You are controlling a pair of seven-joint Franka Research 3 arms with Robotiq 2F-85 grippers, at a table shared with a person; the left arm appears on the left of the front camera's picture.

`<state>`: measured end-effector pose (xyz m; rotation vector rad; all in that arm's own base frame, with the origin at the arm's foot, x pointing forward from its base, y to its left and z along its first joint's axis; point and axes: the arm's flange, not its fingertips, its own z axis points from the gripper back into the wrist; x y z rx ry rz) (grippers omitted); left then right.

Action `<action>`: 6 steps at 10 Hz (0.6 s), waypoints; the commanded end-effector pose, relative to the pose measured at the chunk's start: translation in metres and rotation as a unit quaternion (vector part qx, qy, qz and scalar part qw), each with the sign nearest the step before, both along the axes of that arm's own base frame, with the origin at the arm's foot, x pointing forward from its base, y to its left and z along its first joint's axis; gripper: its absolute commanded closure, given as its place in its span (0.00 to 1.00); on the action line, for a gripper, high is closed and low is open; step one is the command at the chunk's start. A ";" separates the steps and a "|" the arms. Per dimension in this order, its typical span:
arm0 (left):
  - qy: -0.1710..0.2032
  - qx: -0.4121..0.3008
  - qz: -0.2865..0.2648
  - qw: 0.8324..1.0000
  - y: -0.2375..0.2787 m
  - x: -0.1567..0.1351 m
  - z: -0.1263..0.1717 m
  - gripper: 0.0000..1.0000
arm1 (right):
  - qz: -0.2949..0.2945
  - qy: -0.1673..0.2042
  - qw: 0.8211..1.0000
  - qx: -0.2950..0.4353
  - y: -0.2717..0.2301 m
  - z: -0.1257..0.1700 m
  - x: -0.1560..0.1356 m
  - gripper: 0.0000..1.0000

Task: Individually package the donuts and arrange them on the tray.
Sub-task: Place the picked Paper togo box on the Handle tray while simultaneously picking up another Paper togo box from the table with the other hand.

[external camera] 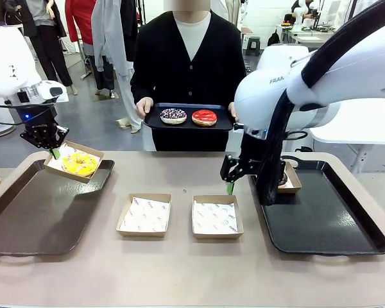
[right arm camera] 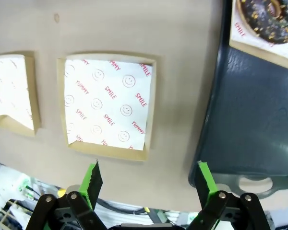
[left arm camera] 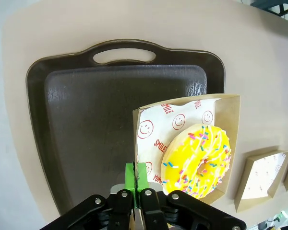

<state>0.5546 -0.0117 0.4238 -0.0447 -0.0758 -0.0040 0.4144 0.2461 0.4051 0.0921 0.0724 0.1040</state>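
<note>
My left gripper (external camera: 51, 151) (left arm camera: 137, 176) is shut on the rim of a cardboard box (external camera: 93, 154) (left arm camera: 228, 139) that holds the yellow-frosted donut (external camera: 80, 163) (left arm camera: 199, 160). The box tilts over the far right corner of the left tray (external camera: 32, 218) (left arm camera: 86, 120). The right gripper (external camera: 233, 186) (right arm camera: 149, 175) hangs open over the table by the right tray's (external camera: 327, 224) (right arm camera: 254, 120) left edge. A chocolate donut (external camera: 283, 180) (right arm camera: 269, 14) sits boxed on that tray. The person holds a small tray (external camera: 189, 126) with a sprinkled white-purple donut (external camera: 173, 115) and a red donut (external camera: 204, 117).
Two empty paper-lined boxes (external camera: 145, 215) (external camera: 216, 217) lie side by side at the table's middle; they are the paper-lined boxes (right arm camera: 108, 103) (right arm camera: 12, 91) beyond my open fingers in the right wrist view. The right arm (external camera: 276, 102) hides part of the right tray.
</note>
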 end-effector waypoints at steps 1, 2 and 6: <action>-0.009 -0.008 -0.001 1.000 -0.001 -0.003 -0.012 0.99 | -0.020 0.002 1.000 -0.013 0.014 -0.013 0.014 0.00; -0.007 -0.007 0.001 1.000 -0.002 -0.004 -0.016 0.99 | -0.032 0.005 0.999 -0.008 0.018 -0.021 0.016 0.00; -0.007 -0.018 0.010 1.000 -0.001 -0.004 -0.026 0.99 | -0.065 -0.006 0.998 -0.025 0.024 -0.045 0.023 0.00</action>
